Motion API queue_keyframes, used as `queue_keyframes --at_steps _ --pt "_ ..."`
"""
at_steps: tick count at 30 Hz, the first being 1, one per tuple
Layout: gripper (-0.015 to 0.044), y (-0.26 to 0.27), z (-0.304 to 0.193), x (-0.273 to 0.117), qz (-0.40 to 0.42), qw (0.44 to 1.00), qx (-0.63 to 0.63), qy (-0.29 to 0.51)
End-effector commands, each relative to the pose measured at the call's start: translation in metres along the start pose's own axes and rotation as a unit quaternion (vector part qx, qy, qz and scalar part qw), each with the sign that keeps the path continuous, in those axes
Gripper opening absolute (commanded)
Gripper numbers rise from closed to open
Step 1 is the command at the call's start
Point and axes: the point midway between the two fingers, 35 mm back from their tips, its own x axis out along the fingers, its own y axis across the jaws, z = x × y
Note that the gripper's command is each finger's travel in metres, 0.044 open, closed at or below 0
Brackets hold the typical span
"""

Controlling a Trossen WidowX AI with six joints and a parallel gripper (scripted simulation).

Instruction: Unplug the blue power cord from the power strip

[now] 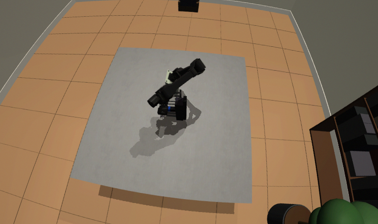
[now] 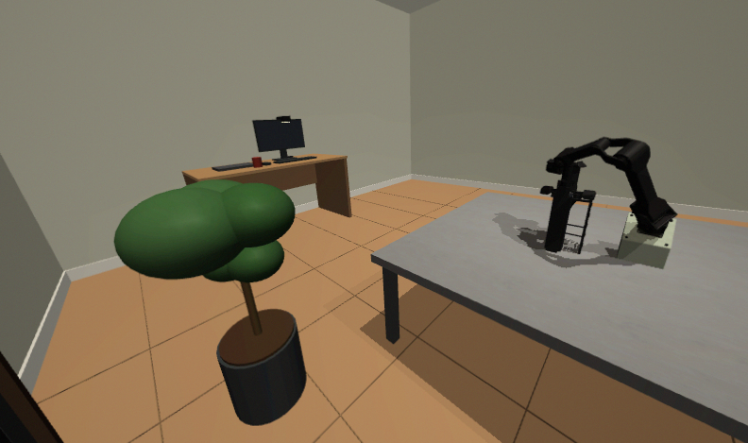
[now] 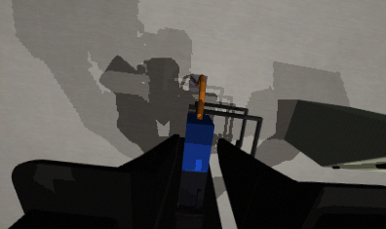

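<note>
My arm arches from its base [image 2: 645, 245] with the wrist pointing straight down over the bench [image 2: 552, 305]. The end effector [image 3: 199, 158] stands parted, fingers clear of the blue plug [image 3: 198, 142] between them, gripping nothing. The plug sits raised above the bench, beside the black power strip [image 3: 331, 131].

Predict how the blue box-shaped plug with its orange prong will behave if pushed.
The blue box-shaped plug looks rigid and flat-faced, so it would probably slide or topple, not roll. Its thin orange prong might catch and pivot it.

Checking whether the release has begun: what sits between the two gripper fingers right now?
In the wrist view the blue plug stands between the fingers, an orange prong at its far end; slim gaps show either side.
</note>
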Motion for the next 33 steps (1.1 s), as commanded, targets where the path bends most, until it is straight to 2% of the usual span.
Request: queue_keyframes --at_steps 1,15,19,27,33 --pt "0.0160 -0.002 -0.003 0.002 -0.002 1.000 0.004 0.004" --pt "0.0160 -0.002 -0.003 0.013 -0.002 1.000 0.004 0.004" --pt "0.0055 -0.001 -0.002 0.011 -0.002 1.000 0.002 0.002" --pt "0.0002 -0.001 -0.002 0.011 -0.002 1.000 0.002 0.002" --pt "0.0000 0.000 0.003 0.011 -0.002 1.000 0.002 0.001"
